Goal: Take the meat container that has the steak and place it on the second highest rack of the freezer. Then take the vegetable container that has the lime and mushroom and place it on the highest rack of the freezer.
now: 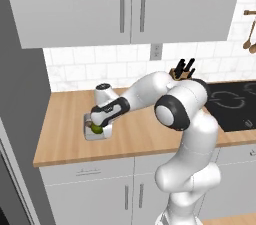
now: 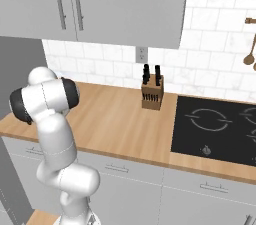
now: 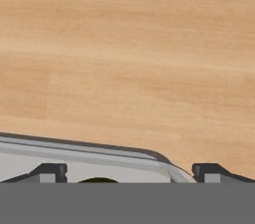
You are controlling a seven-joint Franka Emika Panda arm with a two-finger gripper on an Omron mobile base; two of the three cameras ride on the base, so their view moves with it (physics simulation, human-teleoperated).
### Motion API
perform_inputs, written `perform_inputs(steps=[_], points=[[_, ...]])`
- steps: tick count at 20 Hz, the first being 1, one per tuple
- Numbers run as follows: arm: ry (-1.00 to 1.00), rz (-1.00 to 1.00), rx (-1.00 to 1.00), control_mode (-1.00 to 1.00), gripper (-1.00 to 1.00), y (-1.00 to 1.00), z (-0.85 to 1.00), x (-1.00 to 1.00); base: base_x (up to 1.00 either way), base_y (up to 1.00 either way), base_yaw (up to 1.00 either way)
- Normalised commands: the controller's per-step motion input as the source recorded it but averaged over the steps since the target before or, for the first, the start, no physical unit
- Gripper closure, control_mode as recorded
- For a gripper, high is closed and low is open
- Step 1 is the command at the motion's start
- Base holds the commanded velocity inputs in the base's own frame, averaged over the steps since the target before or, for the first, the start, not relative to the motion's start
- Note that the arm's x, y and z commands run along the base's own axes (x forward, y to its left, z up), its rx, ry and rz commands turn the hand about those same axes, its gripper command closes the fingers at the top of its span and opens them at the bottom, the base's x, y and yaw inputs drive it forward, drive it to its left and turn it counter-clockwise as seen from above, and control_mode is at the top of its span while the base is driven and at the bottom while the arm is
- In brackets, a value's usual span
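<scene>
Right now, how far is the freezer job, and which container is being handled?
The steak part looks finished, and the steak container is nowhere to be seen. In hand: the gripper, jaws open, sits low over the vegetable container with the lime on the counter, not gripping yet. Left: grasping it and shelving it in the freezer.

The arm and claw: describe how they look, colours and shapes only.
The arm is glossy white, built of rounded, bulbous segments with dark grey to black joint rings, one showing as a dark disc at the elbow. The hand is a white block with a dark band. The claw ends in two small dark fingertips with pale pads. No cables or markings show.
</scene>
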Motion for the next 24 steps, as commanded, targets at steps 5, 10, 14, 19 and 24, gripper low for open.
perform_inputs(steps=[5,10,14,19,24], points=[[-0.06,0.0,0.0,-1.0,-1.0,0.03,-0.36,0.0,0.0,0.0,0.0],[0.0,0.0,0.0,-1.0,-1.0,0.01,-0.06,0.0,0.0,0.0,0.0],[0.0,0.0,0.0,-1.0,-1.0,0.0,0.0,0.0,0.0,0.0,0.0],[0.0,0.0,0.0,-1.0,1.0,0.0,0.0,0.0,0.0,0.0,0.0],[0.0,0.0,0.0,-1.0,1.0,0.0,0.0,0.0,0.0,0.0,0.0]])
